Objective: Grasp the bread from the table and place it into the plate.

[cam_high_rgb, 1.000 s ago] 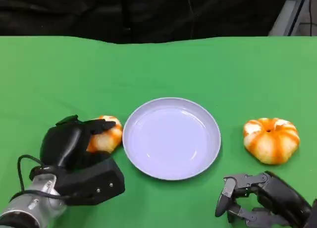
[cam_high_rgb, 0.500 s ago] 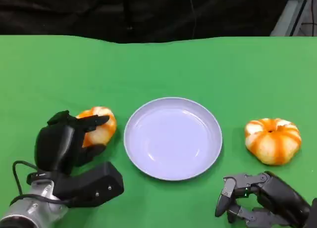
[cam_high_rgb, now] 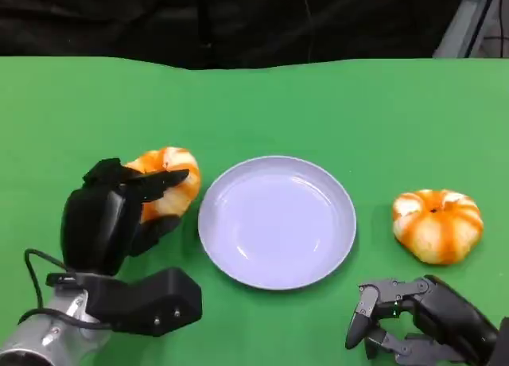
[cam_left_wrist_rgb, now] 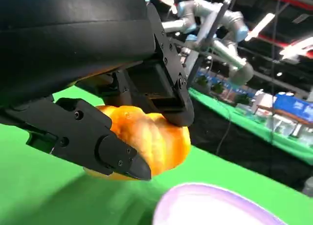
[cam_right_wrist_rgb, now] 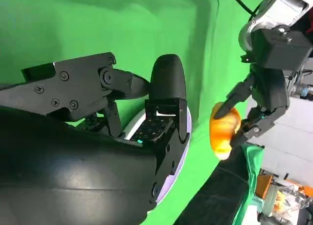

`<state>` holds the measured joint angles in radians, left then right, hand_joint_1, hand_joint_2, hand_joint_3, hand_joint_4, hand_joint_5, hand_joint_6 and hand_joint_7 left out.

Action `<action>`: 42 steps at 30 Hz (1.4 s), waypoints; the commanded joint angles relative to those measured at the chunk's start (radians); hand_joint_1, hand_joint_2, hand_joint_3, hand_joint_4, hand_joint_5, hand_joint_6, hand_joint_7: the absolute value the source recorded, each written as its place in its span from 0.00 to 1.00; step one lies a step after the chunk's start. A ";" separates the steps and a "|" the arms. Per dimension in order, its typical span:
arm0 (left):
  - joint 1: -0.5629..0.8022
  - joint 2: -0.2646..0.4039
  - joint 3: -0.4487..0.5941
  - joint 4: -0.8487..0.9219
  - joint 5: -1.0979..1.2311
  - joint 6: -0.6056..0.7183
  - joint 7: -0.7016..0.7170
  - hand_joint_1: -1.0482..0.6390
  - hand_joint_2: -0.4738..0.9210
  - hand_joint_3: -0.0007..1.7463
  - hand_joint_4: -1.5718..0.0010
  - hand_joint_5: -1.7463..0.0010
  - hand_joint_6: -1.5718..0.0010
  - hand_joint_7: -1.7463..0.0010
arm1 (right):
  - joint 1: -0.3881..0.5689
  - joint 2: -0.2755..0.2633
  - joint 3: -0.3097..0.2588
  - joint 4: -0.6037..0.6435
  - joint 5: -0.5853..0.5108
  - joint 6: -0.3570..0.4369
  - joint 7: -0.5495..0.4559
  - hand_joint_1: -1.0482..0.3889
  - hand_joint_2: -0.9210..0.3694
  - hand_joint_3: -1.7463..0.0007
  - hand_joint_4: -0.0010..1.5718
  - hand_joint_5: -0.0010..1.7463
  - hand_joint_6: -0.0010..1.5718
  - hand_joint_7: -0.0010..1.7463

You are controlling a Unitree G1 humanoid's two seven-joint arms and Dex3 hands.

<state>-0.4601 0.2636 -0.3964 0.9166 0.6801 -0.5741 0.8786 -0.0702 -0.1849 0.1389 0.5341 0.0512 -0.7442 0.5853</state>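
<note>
the left hand's fingers (cam_high_rgb: 163,180) are clamped around an orange-and-white bread roll (cam_high_rgb: 169,184), which sits in the left hand (cam_high_rgb: 119,215) at the left-centre of the head view, just beside the left rim of the plate (cam_high_rgb: 277,221). the left wrist view shows the roll (cam_left_wrist_rgb: 151,142) pinched between dark fingers (cam_left_wrist_rgb: 105,146), above the green table (cam_high_rgb: 262,103). the white plate lies at the frame's middle. a second bread roll (cam_high_rgb: 437,225) rests on the table at the right, apart from the plate. at the lower right, the right hand (cam_high_rgb: 421,322) holds nothing, its fingers loosely curled and apart.
</note>
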 commanded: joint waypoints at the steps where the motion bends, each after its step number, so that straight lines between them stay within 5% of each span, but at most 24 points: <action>1: 0.031 0.025 0.014 -0.076 0.009 -0.007 0.001 0.56 0.98 0.00 0.52 0.33 0.24 0.92 | -0.008 -0.010 -0.003 0.010 0.001 -0.014 -0.003 0.70 0.03 0.69 0.46 0.90 0.52 0.62; 20: 0.044 -0.020 -0.005 -0.157 0.022 -0.075 -0.044 0.57 0.98 0.00 0.47 0.42 0.23 0.93 | -0.012 -0.007 0.000 0.033 -0.008 -0.041 -0.009 0.70 0.02 0.70 0.46 0.91 0.50 0.63; 42: -0.034 -0.109 -0.041 -0.038 -0.014 -0.172 -0.213 0.60 0.99 0.00 0.53 0.33 0.23 0.95 | -0.008 0.004 0.004 0.034 -0.002 -0.036 -0.001 0.69 0.02 0.70 0.45 0.90 0.51 0.62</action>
<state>-0.4748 0.1540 -0.4404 0.8572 0.6800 -0.7271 0.6911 -0.0776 -0.1732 0.1431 0.5702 0.0496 -0.7736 0.5891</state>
